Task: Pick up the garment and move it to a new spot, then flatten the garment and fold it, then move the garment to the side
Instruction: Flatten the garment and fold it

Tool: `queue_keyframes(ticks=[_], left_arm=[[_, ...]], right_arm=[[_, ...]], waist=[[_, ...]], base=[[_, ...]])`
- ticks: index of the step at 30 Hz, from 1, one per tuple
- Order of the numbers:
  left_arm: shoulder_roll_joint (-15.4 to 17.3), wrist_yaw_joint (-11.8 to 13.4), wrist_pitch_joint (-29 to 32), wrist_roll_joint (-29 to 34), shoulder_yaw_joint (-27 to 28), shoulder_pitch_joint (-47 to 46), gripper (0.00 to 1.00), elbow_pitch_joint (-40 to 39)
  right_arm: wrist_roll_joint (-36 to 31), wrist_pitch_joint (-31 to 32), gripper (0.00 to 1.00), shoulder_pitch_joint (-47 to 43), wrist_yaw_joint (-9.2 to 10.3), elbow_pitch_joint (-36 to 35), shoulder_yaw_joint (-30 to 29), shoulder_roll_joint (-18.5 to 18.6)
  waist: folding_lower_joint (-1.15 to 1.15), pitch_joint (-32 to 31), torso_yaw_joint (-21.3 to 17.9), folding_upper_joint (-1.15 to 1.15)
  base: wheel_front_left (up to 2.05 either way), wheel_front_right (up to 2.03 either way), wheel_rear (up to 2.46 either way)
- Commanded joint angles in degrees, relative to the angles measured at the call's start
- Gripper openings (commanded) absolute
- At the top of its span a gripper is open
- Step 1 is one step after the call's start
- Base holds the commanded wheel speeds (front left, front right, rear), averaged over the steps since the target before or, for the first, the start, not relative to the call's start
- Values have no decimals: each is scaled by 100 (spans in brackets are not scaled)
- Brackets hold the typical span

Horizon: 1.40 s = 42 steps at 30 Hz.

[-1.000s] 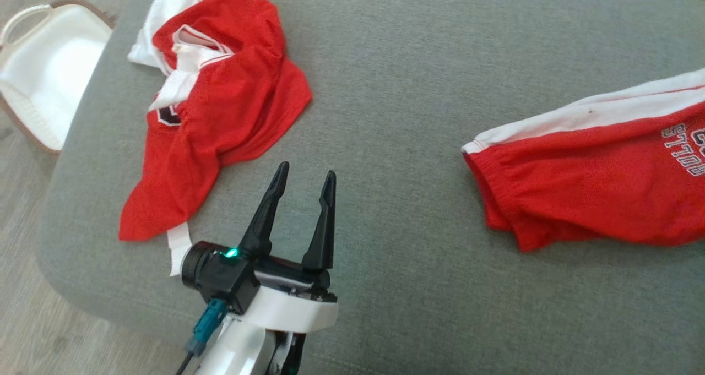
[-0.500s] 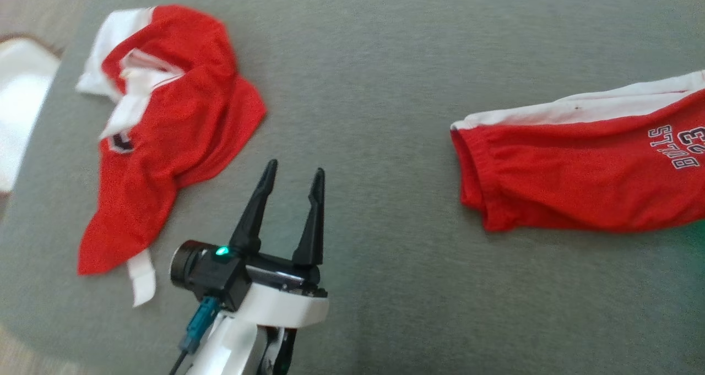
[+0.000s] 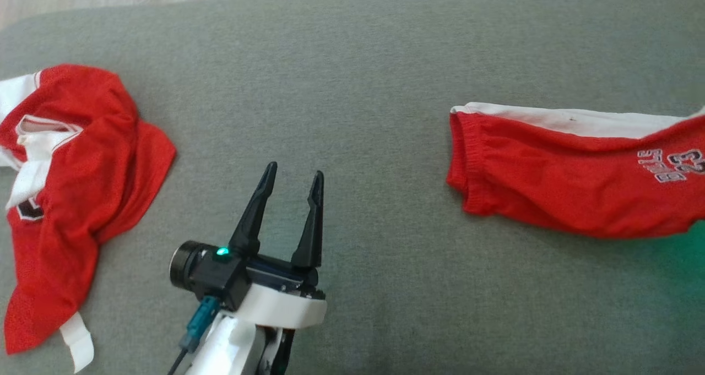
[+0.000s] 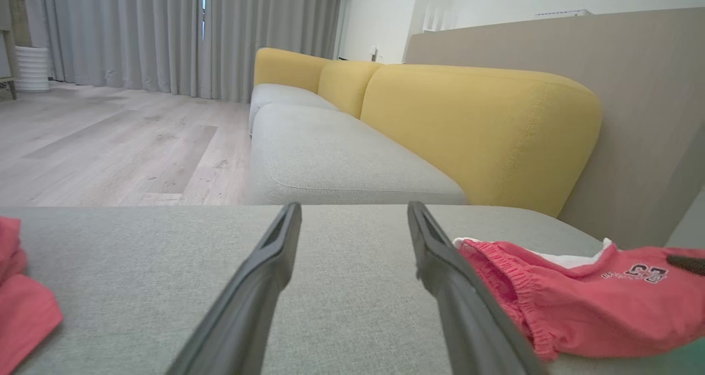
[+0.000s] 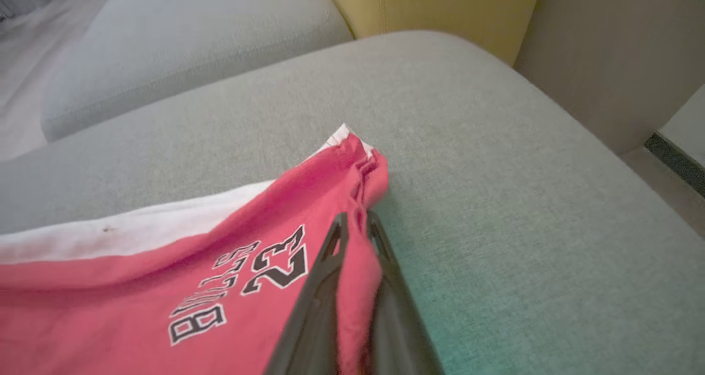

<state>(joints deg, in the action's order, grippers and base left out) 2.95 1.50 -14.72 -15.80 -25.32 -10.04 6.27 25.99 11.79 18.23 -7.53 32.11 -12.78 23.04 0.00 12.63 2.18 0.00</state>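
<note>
Spreading wide, the grey cushion (image 3: 374, 88) bears the red shorts (image 3: 551, 188) at its right and a crumpled red jersey (image 3: 82, 160) at its left, the left gripper (image 3: 293, 174) between them with fingers apart, the right gripper (image 5: 357, 221) clamped on a fold of the shorts.

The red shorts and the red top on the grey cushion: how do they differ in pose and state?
The shorts lie stretched out, fairly flat; the top lies crumpled in a heap. The right end effector is shut on the shorts; the top is ungripped. Both are red with white trim.
</note>
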Motion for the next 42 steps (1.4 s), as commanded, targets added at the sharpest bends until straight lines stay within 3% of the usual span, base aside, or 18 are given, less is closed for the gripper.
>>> queue_keyframes(ticks=[1, 8, 17, 25, 26, 28, 29, 35, 42], left_arm=[[-7, -17, -28, 61, 180, -100, 100, -139], [-7, -75, -28, 169, 157, -41, 100, 4], [-7, -81, -28, 182, 174, 138, 100, 78], [-7, -85, -28, 152, 133, 198, 100, 135], [-7, -83, -28, 143, 126, 201, 100, 139], [-7, -84, -28, 123, 104, 211, 100, 148], [-7, -83, -28, 115, 98, 219, 100, 151], [-7, -53, -28, 122, 184, 395, 100, 147], [-7, 143, -28, 73, 458, 841, 100, 17]], right_arm=[[-68, -214, 0, 89, 4, -325, 20, 68], [-368, -687, 0, 251, 4, -1007, 327, -286], [-508, -545, 0, 118, 4, -2191, 1514, -672], [-693, -300, 0, -173, 4, -2191, 2747, -918], [-725, -284, 15, -237, 4, -2093, 2881, -943], [-737, -288, 65, -366, 4, -1908, 3112, -1009], [-730, -317, 100, -427, 4, -1837, 3180, -1046], [-604, -942, 100, -796, 4, -1759, 3135, -1259], [-954, -2340, 100, -1327, 4, -1917, 2520, -1248]], waist=[[0, -53, -42, 0], [0, -288, 81, 0], [0, -548, 385, 0], [0, -645, 648, 0], [0, -654, 683, 0], [0, -677, 754, 0], [0, -693, 782, 0], [0, -924, 802, 0], [0, -1349, 690, 0]], base=[[0, 0, 0], [0, 0, 0], [0, 0, 0], [0, 0, 0], [0, 0, 0], [0, 0, 0], [0, 0, 0], [0, 0, 0], [0, 0, 0]])
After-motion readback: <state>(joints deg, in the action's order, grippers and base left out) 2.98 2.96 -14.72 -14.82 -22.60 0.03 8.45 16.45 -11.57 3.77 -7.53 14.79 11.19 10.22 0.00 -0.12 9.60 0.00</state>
